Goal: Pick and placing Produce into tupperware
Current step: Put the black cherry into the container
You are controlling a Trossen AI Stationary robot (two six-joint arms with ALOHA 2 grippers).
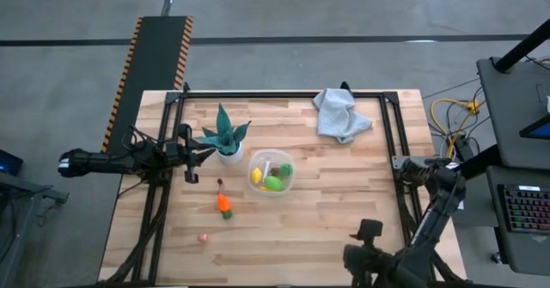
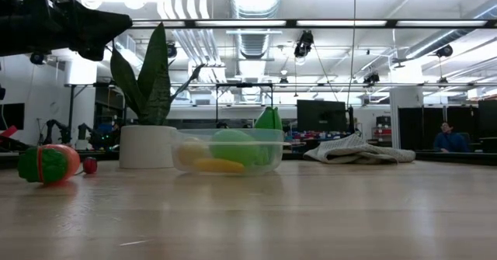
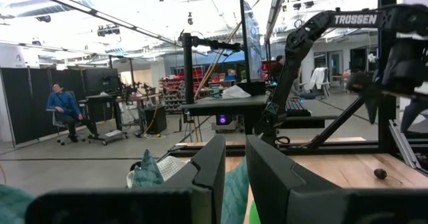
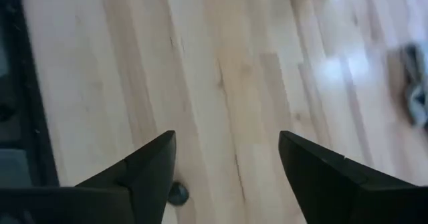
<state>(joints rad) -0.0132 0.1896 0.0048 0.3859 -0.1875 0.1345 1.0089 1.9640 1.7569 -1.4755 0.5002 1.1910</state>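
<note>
I log the tub (image 1: 271, 173) near the table's (image 1: 344, 228) middle, with several produce pieces (image 1: 273, 181) inside it. The potted plant (image 1: 226, 137) stands just beside the tub, toward the left arm's side. The cloth (image 1: 341, 113) lies near the far edge, on the right arm's side, well apart from the tub. On the bare tabletop, nearer the front than the plant, I count three loose pieces in a row toward the front: a small one (image 1: 220, 183), a larger one (image 1: 224, 205), then another small one (image 1: 203, 236) nearest the front edge. The left gripper (image 1: 196, 153) sits by the plant; the right gripper (image 1: 368, 230) is at the front right.
</note>
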